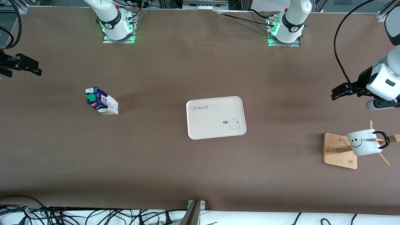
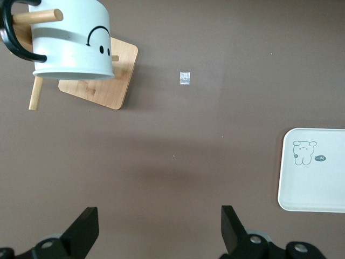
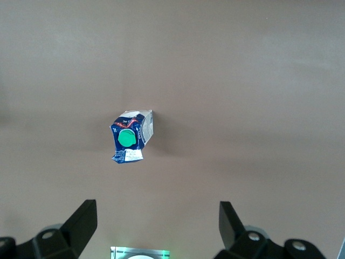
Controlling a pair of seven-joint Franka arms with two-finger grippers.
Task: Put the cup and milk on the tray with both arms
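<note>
The cream tray [image 1: 212, 123] lies flat in the middle of the table, with nothing on it. The milk [image 1: 102, 101] stands upright toward the right arm's end, green cap on top. The white cup [image 1: 362, 142] with the smiley face hangs by its black handle on a peg of a wooden stand at the left arm's end. My left gripper [image 1: 333, 93] hovers open over bare table, apart from the cup [image 2: 73, 40] and the tray [image 2: 315, 183]. My right gripper [image 1: 37, 68] hangs open at the table's end, well clear of the milk [image 3: 130, 137]. Both grippers [image 2: 160, 229] [image 3: 158, 224] hold nothing.
The wooden stand [image 1: 340, 151] has a flat square base and slanted pegs. A small scrap of tape [image 2: 185, 77] lies on the table near it. The two arm bases [image 1: 117, 28] [image 1: 286, 31] stand along the table's edge farthest from the front camera. Cables [image 1: 93, 215] run below the nearest edge.
</note>
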